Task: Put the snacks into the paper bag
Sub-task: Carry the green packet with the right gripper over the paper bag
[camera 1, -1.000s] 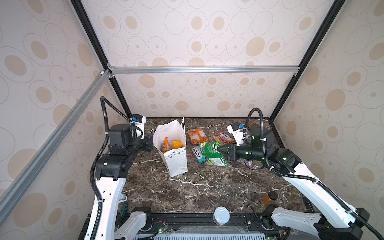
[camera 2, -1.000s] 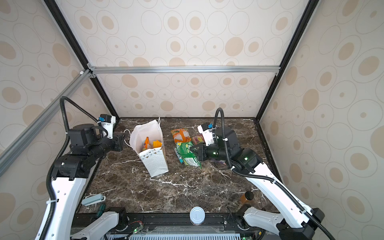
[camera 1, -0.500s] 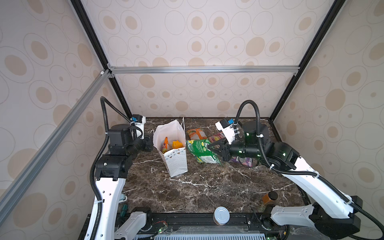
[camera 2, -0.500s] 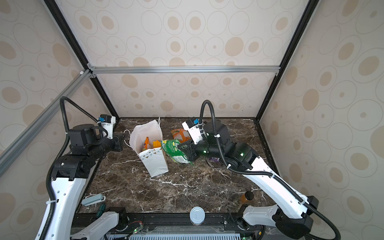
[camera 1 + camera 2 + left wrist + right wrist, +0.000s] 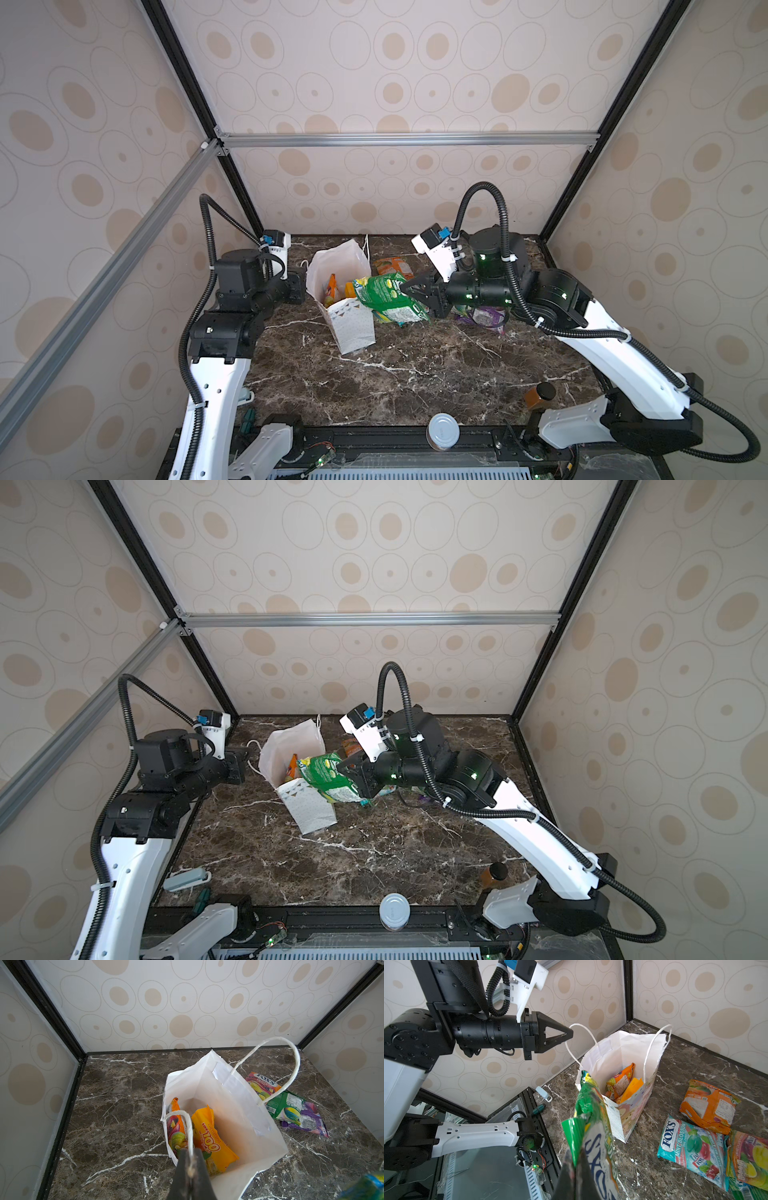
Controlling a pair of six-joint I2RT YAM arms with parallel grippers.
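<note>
The white paper bag (image 5: 349, 328) (image 5: 309, 808) stands upright at the back left. My left gripper (image 5: 190, 1159) (image 5: 571, 1033) is shut on its near cord handle (image 5: 188, 1126). Inside lie an orange packet (image 5: 209, 1138) and a colourful candy packet (image 5: 175, 1132). My right gripper (image 5: 405, 289) (image 5: 343, 766) (image 5: 576, 1153) is shut on a green packet (image 5: 382, 295) (image 5: 593, 1105), held in the air at the bag's right rim. On the table right of the bag lie an orange packet (image 5: 708, 1105), a teal one (image 5: 691, 1147), a yellow-pink one (image 5: 747, 1159) and a purple one (image 5: 482, 318).
A silver-lidded can (image 5: 444, 430) and an amber bottle (image 5: 540, 395) stand at the front edge. A pale stapler-like thing (image 5: 187, 879) and a screwdriver (image 5: 201, 897) lie at the front left. Patterned walls close the back and both sides.
My right gripper has lifted the green packet off the table and carried it left to the bag's rim. The left arm has stayed on the handle.
</note>
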